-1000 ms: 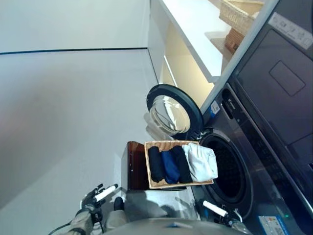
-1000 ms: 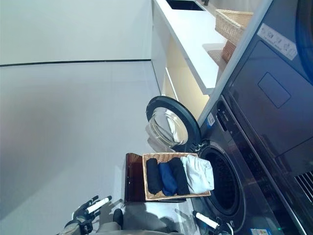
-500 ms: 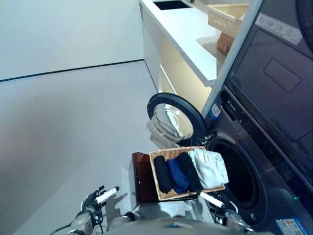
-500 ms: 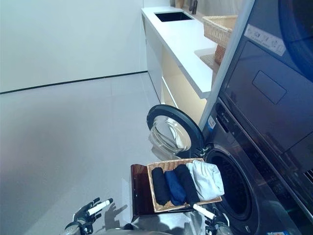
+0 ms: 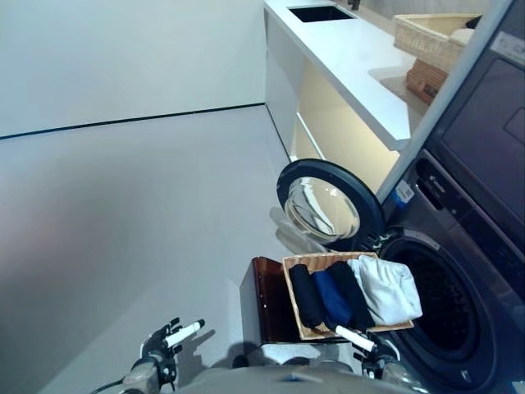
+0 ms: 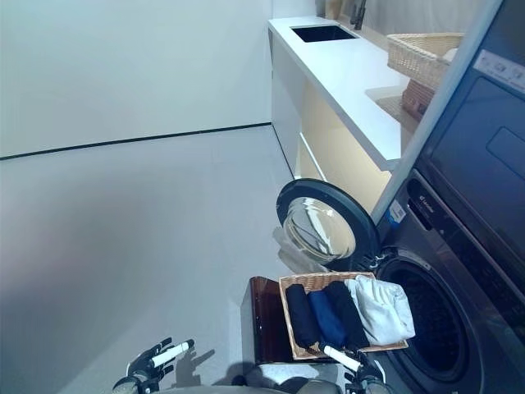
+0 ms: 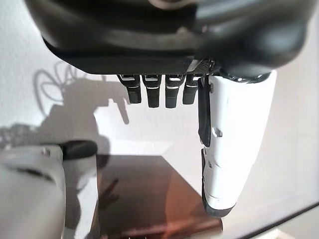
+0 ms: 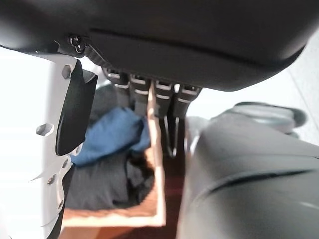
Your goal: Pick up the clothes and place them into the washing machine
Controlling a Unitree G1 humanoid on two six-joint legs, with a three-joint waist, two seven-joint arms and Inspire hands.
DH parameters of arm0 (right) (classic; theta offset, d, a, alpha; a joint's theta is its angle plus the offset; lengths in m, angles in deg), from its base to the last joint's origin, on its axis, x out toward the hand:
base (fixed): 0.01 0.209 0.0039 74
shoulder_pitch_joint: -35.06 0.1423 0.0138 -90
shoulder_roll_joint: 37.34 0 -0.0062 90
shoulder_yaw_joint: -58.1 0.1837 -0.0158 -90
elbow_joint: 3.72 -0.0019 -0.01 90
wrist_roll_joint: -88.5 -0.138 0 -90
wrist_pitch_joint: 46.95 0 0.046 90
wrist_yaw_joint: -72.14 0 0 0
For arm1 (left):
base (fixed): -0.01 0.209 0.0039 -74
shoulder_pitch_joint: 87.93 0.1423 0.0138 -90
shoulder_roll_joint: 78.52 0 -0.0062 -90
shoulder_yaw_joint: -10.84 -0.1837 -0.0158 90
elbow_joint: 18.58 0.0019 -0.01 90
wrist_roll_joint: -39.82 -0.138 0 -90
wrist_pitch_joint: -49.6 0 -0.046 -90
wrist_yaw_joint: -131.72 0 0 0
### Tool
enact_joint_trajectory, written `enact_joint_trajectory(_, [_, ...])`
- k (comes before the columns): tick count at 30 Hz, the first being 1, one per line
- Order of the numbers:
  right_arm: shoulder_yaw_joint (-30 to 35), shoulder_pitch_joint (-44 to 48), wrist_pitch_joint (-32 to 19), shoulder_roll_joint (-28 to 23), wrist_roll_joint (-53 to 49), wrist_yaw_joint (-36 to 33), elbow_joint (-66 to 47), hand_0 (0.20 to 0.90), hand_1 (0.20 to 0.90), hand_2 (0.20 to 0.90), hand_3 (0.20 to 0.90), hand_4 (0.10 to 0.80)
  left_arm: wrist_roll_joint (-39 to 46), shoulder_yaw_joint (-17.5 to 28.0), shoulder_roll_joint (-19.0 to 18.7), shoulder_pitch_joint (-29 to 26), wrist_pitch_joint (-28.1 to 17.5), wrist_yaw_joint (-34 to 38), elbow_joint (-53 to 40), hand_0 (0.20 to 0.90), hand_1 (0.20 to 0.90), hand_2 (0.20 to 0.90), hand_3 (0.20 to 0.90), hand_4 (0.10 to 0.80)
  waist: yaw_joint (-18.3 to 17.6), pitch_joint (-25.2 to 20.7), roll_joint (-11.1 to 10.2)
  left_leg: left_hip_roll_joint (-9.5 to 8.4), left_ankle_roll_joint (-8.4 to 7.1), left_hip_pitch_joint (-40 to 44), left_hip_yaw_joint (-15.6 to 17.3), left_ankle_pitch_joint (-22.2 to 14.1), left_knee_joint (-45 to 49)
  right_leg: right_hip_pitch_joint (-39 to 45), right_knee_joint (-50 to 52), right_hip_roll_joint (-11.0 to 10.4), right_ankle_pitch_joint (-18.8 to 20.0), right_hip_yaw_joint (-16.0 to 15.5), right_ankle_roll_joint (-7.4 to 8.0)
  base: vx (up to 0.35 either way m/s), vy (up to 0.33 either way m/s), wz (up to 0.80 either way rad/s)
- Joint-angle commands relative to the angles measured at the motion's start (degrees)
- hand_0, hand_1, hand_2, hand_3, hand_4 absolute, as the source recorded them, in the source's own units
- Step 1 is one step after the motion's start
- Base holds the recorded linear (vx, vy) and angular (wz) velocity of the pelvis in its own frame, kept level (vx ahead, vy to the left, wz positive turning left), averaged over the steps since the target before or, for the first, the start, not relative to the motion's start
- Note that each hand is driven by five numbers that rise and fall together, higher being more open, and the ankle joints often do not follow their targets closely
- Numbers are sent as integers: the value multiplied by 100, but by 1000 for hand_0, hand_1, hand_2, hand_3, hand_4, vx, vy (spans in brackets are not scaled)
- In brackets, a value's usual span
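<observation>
Clothes: four folded pieces lie side by side in the wicker basket (image 5: 299, 310): a black roll (image 5: 304, 295), a blue roll (image 5: 330, 297), another black roll (image 5: 354, 293) and a pale grey garment (image 5: 387, 289) at the 3 o'clock end; none lifted yet
Basket: sits on a dark brown stool (image 5: 264, 302), just beside the drum opening of the washing machine (image 5: 447, 300)
Door: the round door (image 5: 326, 207) stands swung open at 12 o'clock from the basket
Right hand (image 5: 358, 342): hangs at 6 o'clock of the basket, fingers straight and spread, holding nothing
Left hand (image 5: 171, 340): low at 9 o'clock over the floor (image 5: 123, 213), fingers relaxed and spread, empty, well apart from the clothes
Risk, grasp: a reach from the near rim may catch the wicker edge and tip or push the basket off the stool
Risk, garment: the grey piece overhangs the rim and could slide to the floor if nudged
Risk, door: a wide swing toward the drum could strike the open door
Doubt: the drum interior is dark; probably empty, though I cannot tell
</observation>
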Motion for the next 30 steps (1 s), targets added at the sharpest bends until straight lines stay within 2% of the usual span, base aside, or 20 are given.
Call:
enact_joint_trajectory(1, [119, 261, -267, -260, -127, -127, -186, 900, 900, 900, 900, 800, -137, 248, -264, -285, -208, 43, 88, 900, 900, 900, 900, 800, -79, 46, -102, 173, -645, -212, -114, -278, 564, 257, -592, -99, 508, -392, -167, 129, -132, 34])
enact_joint_trajectory(3, [151, 230, -252, -247, -86, -124, -209, 900, 900, 900, 900, 800, -144, 266, -276, -249, -220, 55, 118, 900, 900, 900, 900, 800, -110, 40, -179, 170, -742, -81, -151, -345, 520, 272, -1123, -285, 737, -483, -34, 176, -172, 19])
enact_joint_trajectory(4, [155, 198, -238, -228, -54, -109, -232, 900, 900, 900, 900, 800, -153, 298, -288, -220, -232, 69, 136, 900, 900, 900, 900, 800, -117, 33, -268, 163, -836, 33, -197, -389, 483, 294, -1529, -413, 982, -469, 88, 147, -144, 6])
enact_joint_trajectory(5, [154, 195, -237, -225, -52, -111, -235, 900, 900, 900, 900, 800, -154, 298, -291, -217, -233, 69, 135, 900, 900, 900, 900, 800, -125, 46, -266, 164, -835, 53, -205, -388, 476, 333, -1560, -409, 997, -487, 93, 138, -162, 12])
enact_joint_trajectory(7, [144, 162, -205, -182, -16, -111, -303, 900, 900, 900, 900, 800, -132, 363, -321, -161, -243, 94, 123, 900, 900, 900, 900, 800, -114, 27, -399, 187, -976, 194, -254, -457, 422, 320, -2063, -571, 1361, -493, 262, 130, -175, 13])
enact_joint_trajectory(8, [143, 158, -204, -178, -16, -112, -306, 900, 900, 900, 900, 800, -132, 363, -324, -156, -242, 94, 120, 900, 900, 900, 900, 800, -120, 31, -398, 189, -976, 204, -260, -457, 418, 345, -2085, -567, 1372, -506, 265, 194, -239, 11])
enact_joint_trajectory(9, [136, 139, -180, -156, -5, -104, -326, 900, 900, 900, 900, 800, -140, 391, -346, -121, -252, 110, 117, 900, 900, 900, 900, 800, -104, -1, -481, 232, -1073, 297, -306, -506, 395, 317, -2362, -613, 1580, -459, 348, 148, -187, 8])
enact_joint_trajectory(11, [114, 115, -162, -126, 11, -90, -366, 900, 900, 900, 900, 800, -116, 434, -363, -74, -264, 124, 100, 900, 900, 900, 900, 800, -100, -15, -531, 311, -1151, 396, -348, -541, 373, 266, -2490, -589, 1701, -387, 393, 153, -213, 2])
enact_joint_trajectory(13, [84, 104, -153, -118, 41, -83, -409, 900, 900, 900, 900, 800, -120, 468, -378, -48, -259, 128, 118, 900, 900, 900, 900, 800, -85, -36, -571, 344, -1190, 451, -351, -552, 353, 330, -2575, -551, 1701, -405, 402, 73, -117, 0])
enact_joint_trajectory(15, [51, 76, -152, -110, 76, -74, -482, 900, 900, 900, 900, 800, -116, 543, -401, -5, -274, 133, 164, 900, 900, 900, 900, 800, -13, -102, -645, 440, -1269, 477, -285, -559, 359, 494, -2714, -454, 1660, -572, 434, 70, -157, 1])
enact_joint_trajectory(17, [7, 52, -158, -141, 197, -103, -534, 900, 900, 900, 900, 800, -127, 614, -410, 26, -265, 141, 177, 900, 900, 900, 900, 800, 30, -164, -650, 627, -1368, 452, -267, -524, 377, 578, -2742, -306, 1423, -747, 411, 55, -169, -6])
enact_joint_trajectory(21, [-29, 107, -209, -305, 295, -218, -745, 900, 900, 900, 900, 800, 28, 733, -420, 4, -304, 203, 88, 900, 900, 900, 900, 800, 19, -174, -602, 977, -1504, 252, -297, -360, 386, 528, -2629, -91, 1027, -861, 308, -17, -159, -3])
enact_joint_trajectory(23, [5, -5, -276, -418, 289, -259, -1452, 900, 900, 900, 900, 800, 133, 705, -370, 11, -366, 224, -56, 900, 900, 900, 900, 800, -38, -119, -563, 1091, -1557, 102, -319, -258, 367, 450, -2591, -28, 951, -882, 277, -94, -104, 1])
enact_joint_trajectory(27, [63, -255, -335, -614, 429, -369, -2307, 900, 900, 900, 900, 800, 341, 512, -298, 30, -433, 202, -238, 900, 900, 900, 900, 800, -150, 60, -505, 1217, -1597, -161, -333, -105, 330, 236, -2531, 28, 918, -886, 265, -113, -58, 12])
enact_joint_trajectory(30, [77, -315, -376, -737, 679, -608, -2708, 900, 900, 900, 900, 800, 436, 387, -283, 28, -508, 261, -477, 900, 900, 900, 900, 800, -215, 223, -448, 1232, -1601, -378, -334, -66, 384, -1, -2450, -14, 946, -844, 264, -125, 0, 4])
